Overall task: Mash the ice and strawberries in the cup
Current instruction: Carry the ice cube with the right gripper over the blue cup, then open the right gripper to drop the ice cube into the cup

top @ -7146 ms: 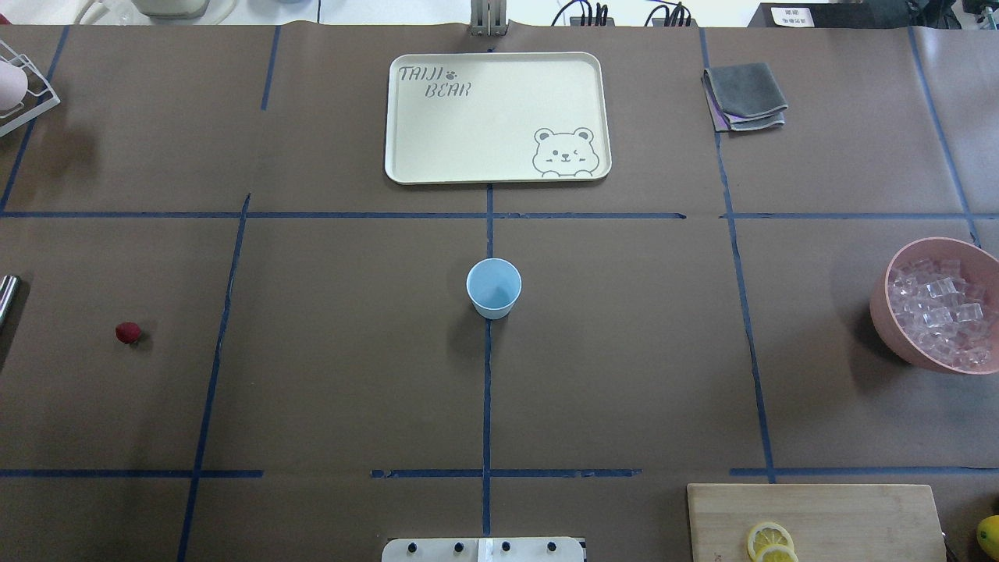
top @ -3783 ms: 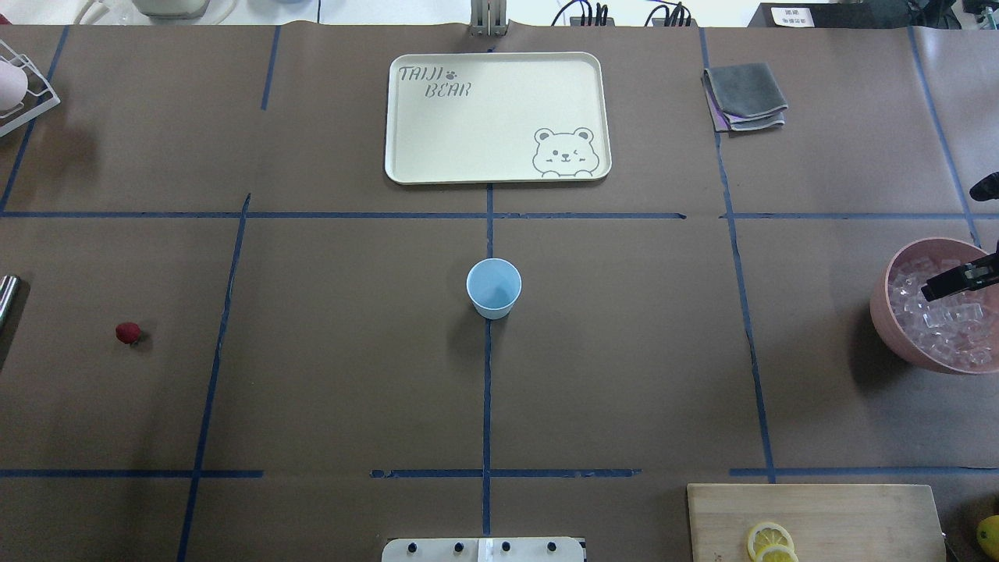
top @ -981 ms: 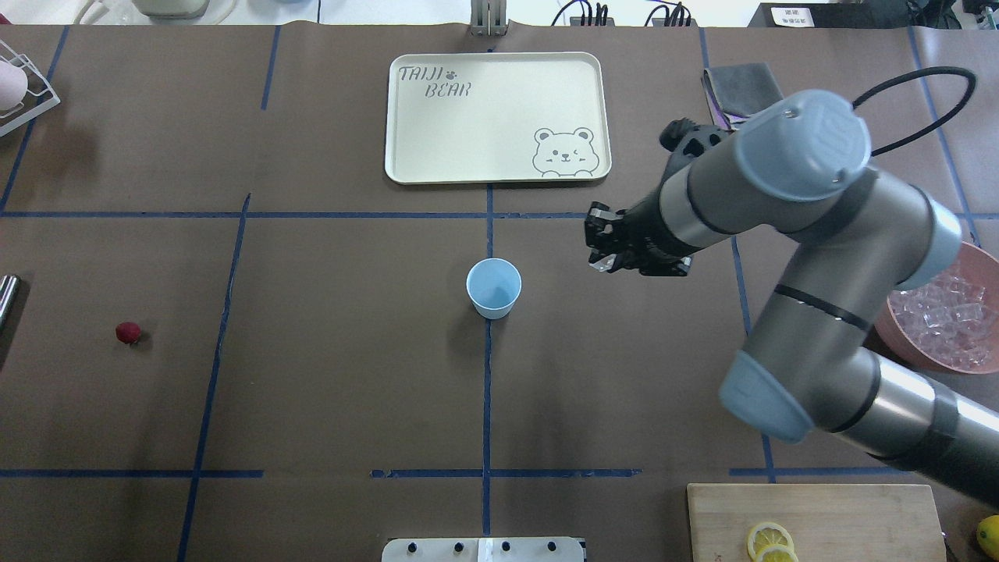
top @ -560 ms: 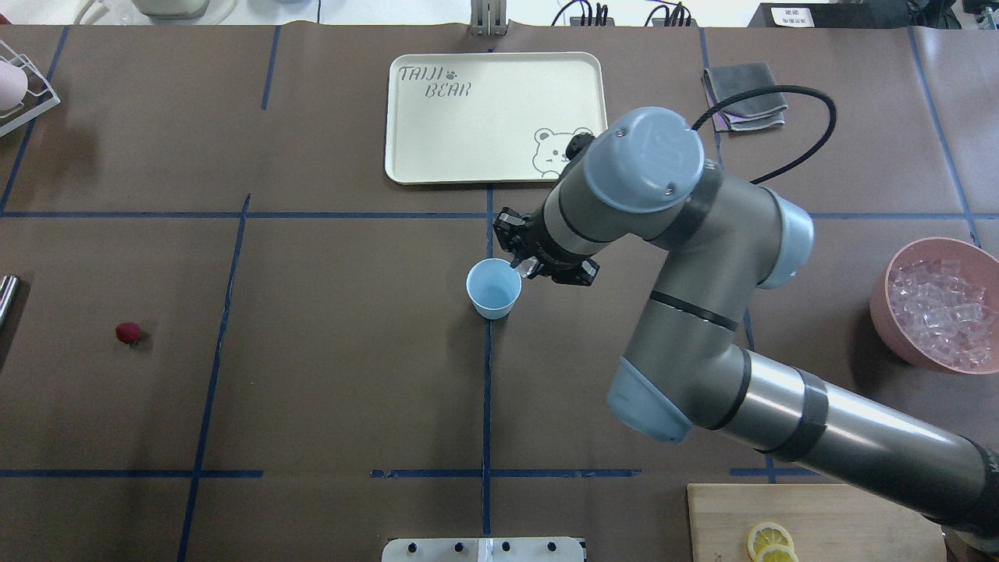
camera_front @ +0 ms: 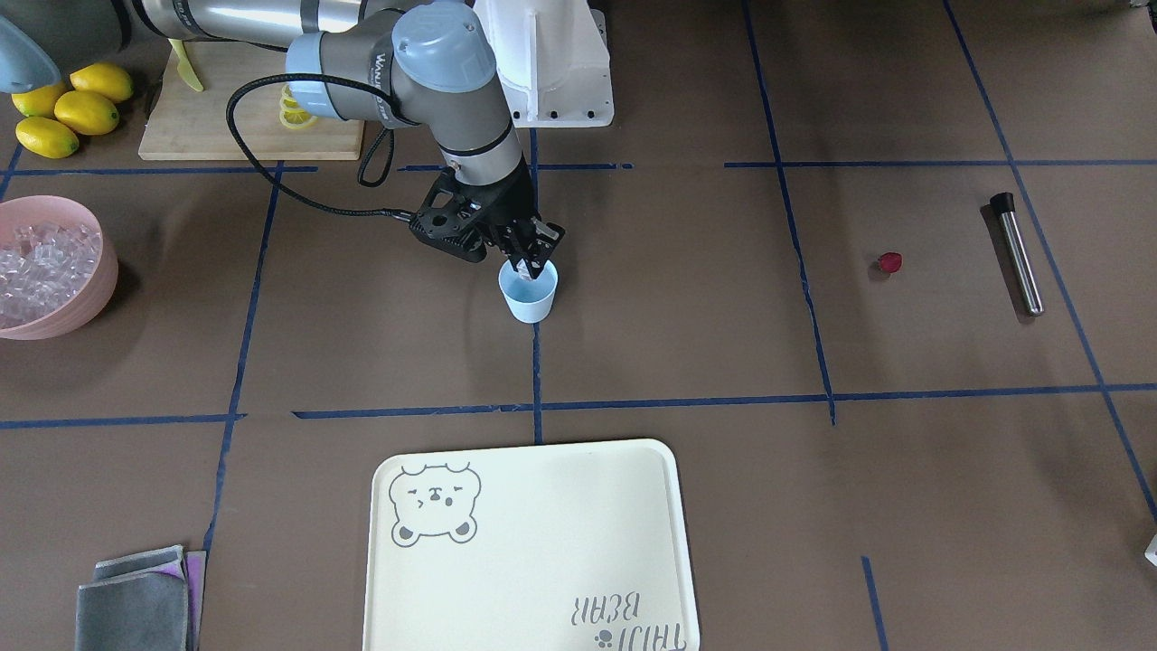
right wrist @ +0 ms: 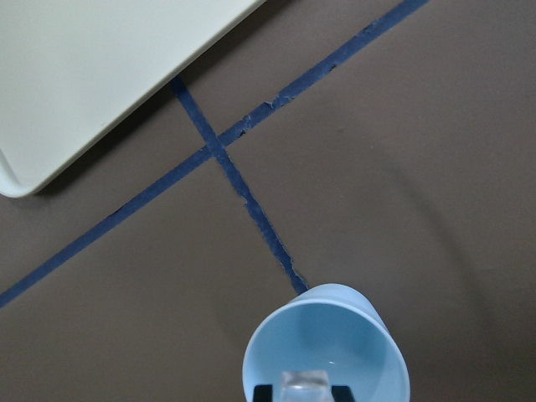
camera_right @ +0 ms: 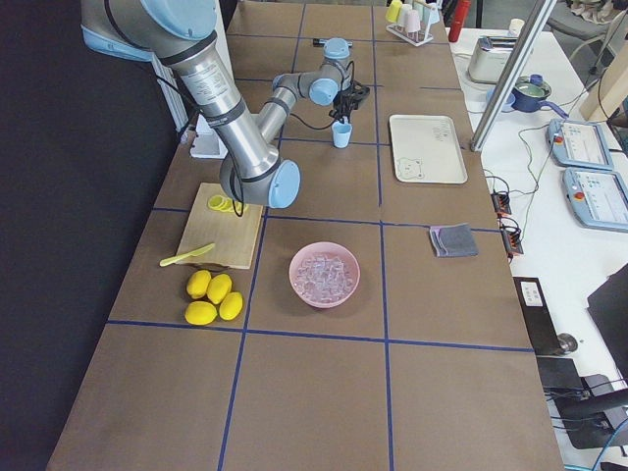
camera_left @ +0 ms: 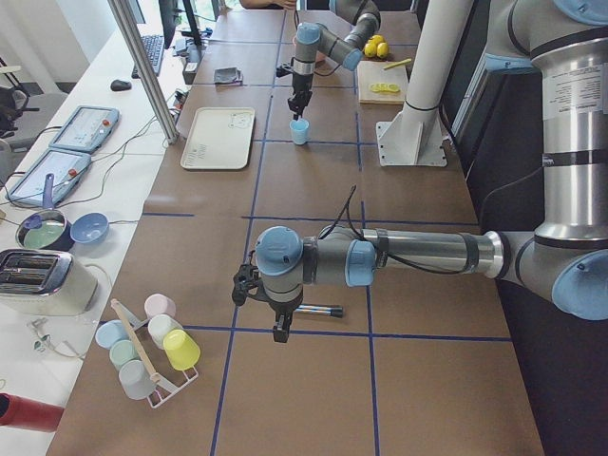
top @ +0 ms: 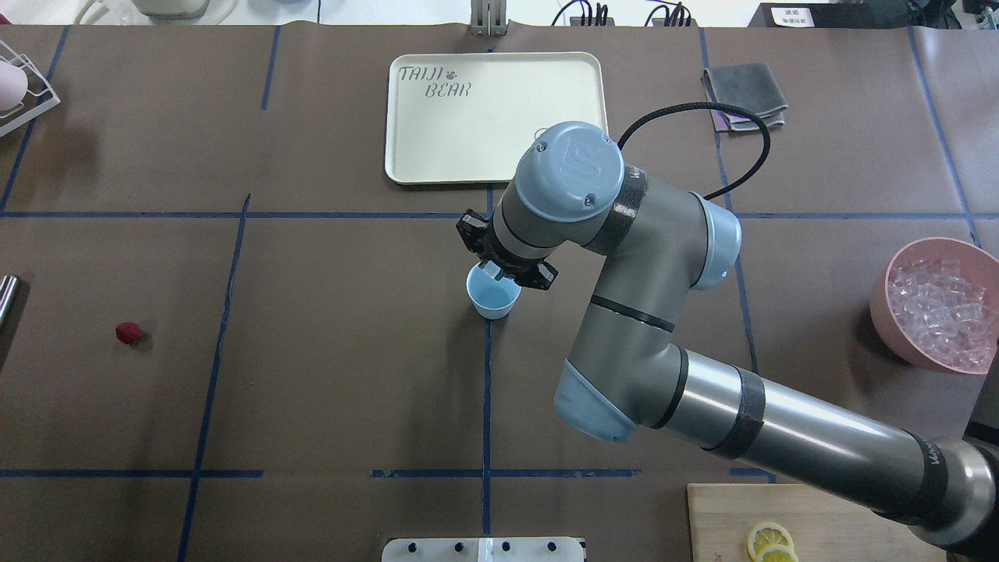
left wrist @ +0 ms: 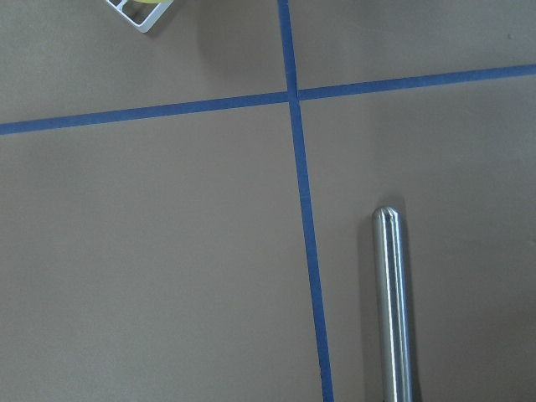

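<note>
The pale blue cup (top: 495,299) (camera_front: 528,298) stands at the table's middle. My right gripper (top: 492,270) (camera_front: 529,266) hangs just over its rim, shut on a clear ice cube (right wrist: 303,387) that shows above the cup's (right wrist: 335,335) mouth in the right wrist view. More ice (top: 940,312) fills a pink bowl (top: 884,324) at the right. The strawberry (top: 128,332) (camera_front: 891,263) lies alone on the table at the left. My left gripper (camera_left: 277,331) shows only in the exterior left view, above a steel rod (left wrist: 394,301); it is open.
A cream tray (top: 437,148) lies beyond the cup. A folded grey cloth (top: 745,90) is at the far right. A cutting board (top: 819,515) with lemon slices is at the near right, with whole lemons (camera_front: 68,108) beside it. A cup rack (top: 23,97) stands far left.
My right arm came in over the ice bowl, then swung left across the table with an ice cube, and now holds it over the cup. The strawberry and cup have not moved.
</note>
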Controlling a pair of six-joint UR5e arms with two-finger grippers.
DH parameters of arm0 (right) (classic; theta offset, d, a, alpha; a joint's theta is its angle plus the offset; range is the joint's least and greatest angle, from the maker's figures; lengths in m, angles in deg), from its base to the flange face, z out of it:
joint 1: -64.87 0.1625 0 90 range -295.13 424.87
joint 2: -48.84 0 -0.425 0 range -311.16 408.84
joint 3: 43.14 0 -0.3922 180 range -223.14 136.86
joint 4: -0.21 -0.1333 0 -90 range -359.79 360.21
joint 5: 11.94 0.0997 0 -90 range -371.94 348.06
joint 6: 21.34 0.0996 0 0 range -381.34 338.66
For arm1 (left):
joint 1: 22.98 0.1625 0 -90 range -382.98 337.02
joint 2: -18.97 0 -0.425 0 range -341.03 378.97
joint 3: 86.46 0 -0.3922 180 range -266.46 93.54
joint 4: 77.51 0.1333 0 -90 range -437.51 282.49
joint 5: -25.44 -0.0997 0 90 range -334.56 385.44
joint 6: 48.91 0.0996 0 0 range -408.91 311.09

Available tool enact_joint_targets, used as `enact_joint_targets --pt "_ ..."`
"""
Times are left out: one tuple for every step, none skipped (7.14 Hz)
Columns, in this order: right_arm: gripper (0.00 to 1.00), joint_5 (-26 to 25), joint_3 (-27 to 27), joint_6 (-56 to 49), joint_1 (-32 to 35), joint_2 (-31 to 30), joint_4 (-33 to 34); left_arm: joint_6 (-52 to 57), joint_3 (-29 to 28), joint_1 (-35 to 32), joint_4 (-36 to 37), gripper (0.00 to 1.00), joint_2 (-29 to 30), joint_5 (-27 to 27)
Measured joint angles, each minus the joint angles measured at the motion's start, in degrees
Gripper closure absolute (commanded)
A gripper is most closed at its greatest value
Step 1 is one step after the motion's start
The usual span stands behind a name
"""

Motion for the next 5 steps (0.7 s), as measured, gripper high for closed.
enact_joint_targets --pt "0.0 -0.95 0.0 0.27 -0.36 -0.07 0.0 -0.02 0.04 0.0 0.0 0.0 -0.02 0.0" --pt "0.0 -1.47 -0.03 0.39 -0.62 -0.11 0.0 -0.03 0.06 0.01 0.0 0.0 -0.04 0.0" --pt "0.0 -1.65 0.11 0.42 -0.68 -0.19 -0.02 -0.02 0.09 0.01 0.0 0.0 -0.07 0.0" --pt "0.0 -1.64 1.01 0.34 -0.29 -0.7 -0.08 0.0 0.16 0.01 0.0 0.0 -0.1 0.0" --pt "0.0 -1.32 4.68 -0.02 0.95 -3.96 -0.14 0.0 0.18 0.01 0.0 0.0 -0.12 0.0"
